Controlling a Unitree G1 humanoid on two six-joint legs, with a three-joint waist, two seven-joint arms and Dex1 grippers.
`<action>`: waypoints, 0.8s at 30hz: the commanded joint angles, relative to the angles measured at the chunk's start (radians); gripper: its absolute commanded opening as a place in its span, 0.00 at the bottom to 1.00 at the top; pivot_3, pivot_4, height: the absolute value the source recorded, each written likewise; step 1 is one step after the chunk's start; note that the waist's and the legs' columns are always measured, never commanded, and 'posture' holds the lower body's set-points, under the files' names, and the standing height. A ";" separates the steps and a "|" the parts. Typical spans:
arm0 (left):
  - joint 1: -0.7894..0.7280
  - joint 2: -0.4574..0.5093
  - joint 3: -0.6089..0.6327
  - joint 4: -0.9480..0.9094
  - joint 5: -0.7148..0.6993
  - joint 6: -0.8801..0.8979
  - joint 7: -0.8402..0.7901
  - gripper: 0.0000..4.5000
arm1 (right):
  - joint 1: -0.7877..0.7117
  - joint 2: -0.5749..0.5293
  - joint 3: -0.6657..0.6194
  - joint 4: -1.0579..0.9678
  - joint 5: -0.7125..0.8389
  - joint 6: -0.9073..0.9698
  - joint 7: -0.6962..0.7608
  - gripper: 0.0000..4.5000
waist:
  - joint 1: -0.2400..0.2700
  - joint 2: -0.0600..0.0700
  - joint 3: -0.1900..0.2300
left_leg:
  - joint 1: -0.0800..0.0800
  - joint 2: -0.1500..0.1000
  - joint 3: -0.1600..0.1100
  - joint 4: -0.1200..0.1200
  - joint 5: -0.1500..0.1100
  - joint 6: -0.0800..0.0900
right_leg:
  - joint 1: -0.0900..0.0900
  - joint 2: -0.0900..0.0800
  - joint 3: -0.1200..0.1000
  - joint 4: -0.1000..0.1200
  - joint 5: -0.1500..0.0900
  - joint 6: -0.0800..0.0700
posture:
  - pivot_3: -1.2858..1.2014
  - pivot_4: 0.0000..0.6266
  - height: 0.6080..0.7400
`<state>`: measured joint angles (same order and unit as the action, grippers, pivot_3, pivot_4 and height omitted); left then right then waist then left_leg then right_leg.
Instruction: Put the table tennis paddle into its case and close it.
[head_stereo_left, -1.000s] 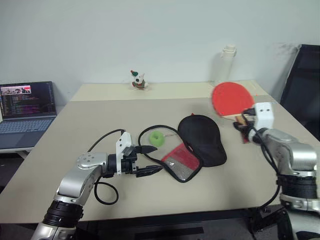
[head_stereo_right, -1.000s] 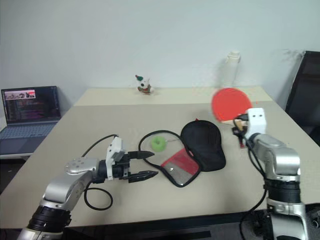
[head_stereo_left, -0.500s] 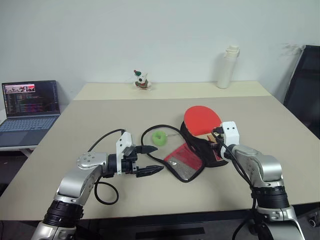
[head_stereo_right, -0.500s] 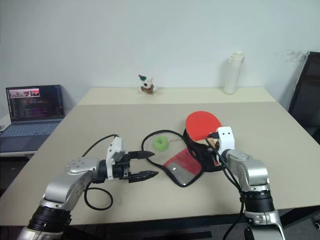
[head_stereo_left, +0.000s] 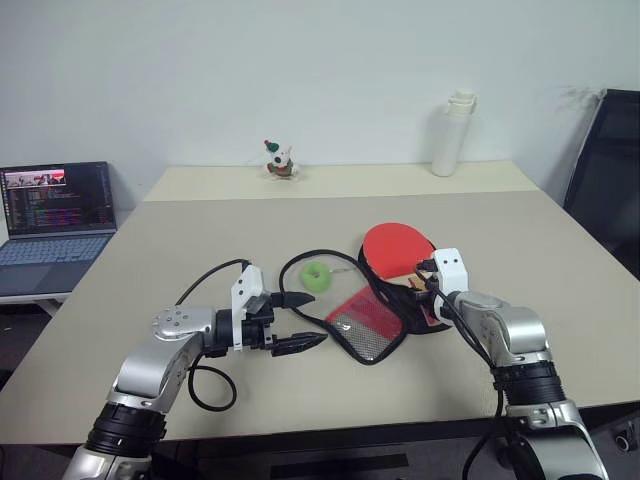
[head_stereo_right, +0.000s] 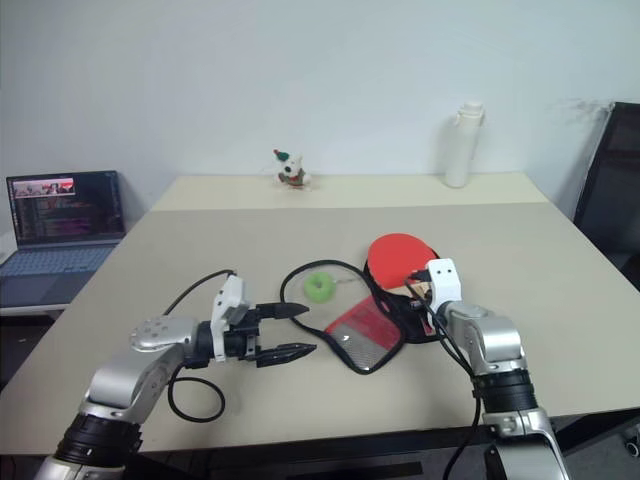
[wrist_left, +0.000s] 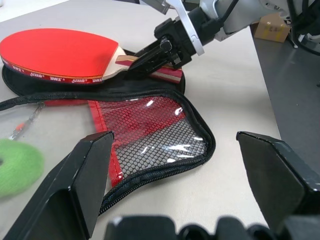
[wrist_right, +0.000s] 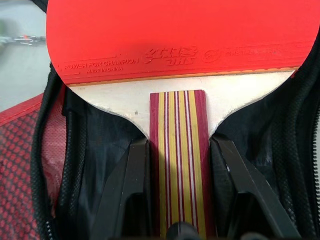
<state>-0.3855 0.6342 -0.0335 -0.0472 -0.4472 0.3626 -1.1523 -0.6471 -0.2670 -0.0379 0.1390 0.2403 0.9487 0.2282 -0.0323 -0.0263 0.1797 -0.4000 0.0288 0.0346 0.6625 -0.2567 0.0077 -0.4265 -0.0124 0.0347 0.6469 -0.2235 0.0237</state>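
Left eye view: our right tool, clamped on the paddle handle, has lowered it onto the open case; left tool waits open at 9 o'clock

I noted the table tennis paddle lying nearly flat, red rubber face up, embossed red maker's lettering along the rubber's lower edge. Its short handle, striped red and yellow on light wood, was pinched on both sides by the right hand. The blade sat over the black half of the case, which lay unzipped and spread open on the counter. The case's other flap, red with black mesh and black zip edging, was folded out toward me, flat, beside the paddle.
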 joint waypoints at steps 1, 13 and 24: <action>0.002 0.010 0.019 -0.019 -0.007 -0.018 -0.007 0.96 | -0.030 -0.012 -0.015 -0.030 -0.006 -0.037 0.006 0.41 | 0.000 0.000 0.000 | 0.000 0.000 0.000 0.000 0.000 0.000 | 0.000 0.000 0.000 0.000 0.000 0.000 | 0.52 0.24 1.00; 0.024 0.033 0.046 -0.007 -0.005 -0.005 0.013 0.96 | 0.030 -0.078 -0.028 -0.336 0.126 0.081 0.149 1.00 | 0.001 0.000 0.000 | 0.000 0.000 0.000 0.000 0.000 0.000 | 0.000 0.000 0.000 0.000 0.000 0.000 | 0.52 0.24 1.00; -0.026 0.014 0.036 0.176 0.094 -0.053 0.106 0.76 | 0.154 -0.323 -0.165 -0.624 0.360 0.122 0.383 1.00 | 0.003 0.000 0.000 | 0.001 0.000 -0.001 0.001 0.000 0.000 | 0.001 -0.001 -0.001 0.000 -0.003 0.005 | 0.52 0.24 1.00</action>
<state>-0.3838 0.6499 0.0028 0.1147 -0.3702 0.3369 -1.0547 -0.4959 -0.5581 -0.1593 -0.4262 0.5579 1.0966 0.5653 -0.0295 -0.0267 0.1795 -0.3991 0.0285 0.0338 0.6631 -0.2567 0.0077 -0.4252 -0.0131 0.0337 0.6468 -0.2262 0.0284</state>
